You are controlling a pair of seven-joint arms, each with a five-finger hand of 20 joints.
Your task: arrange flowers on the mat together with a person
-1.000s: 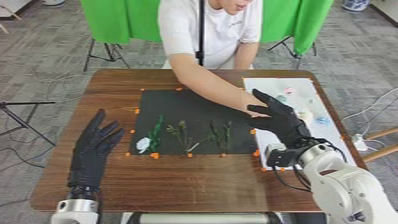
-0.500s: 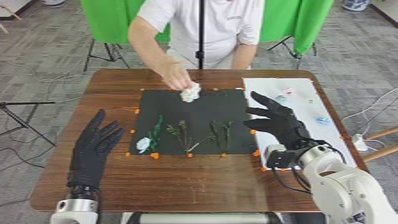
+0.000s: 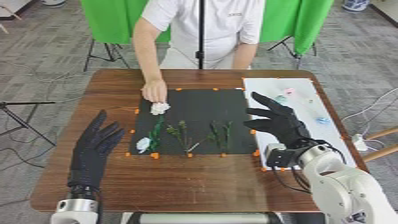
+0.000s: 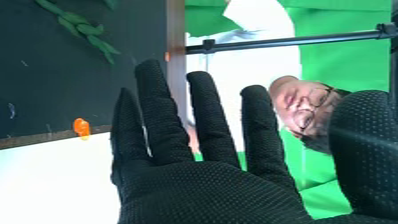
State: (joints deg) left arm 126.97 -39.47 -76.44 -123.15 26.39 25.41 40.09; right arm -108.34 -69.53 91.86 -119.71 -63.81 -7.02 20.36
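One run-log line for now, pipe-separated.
person's hand: holding white flower, far-left part of mat | right robot hand: open | left robot hand: open

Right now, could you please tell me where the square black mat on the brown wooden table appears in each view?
Head view: the square black mat is mid-picture, between the black-gloved left hand and right hand.
Right wrist view: the mat, bearing a green leafy stem, lies past the right hand's fingers.
Shared landmark: the flat white sheet bordering the mat.
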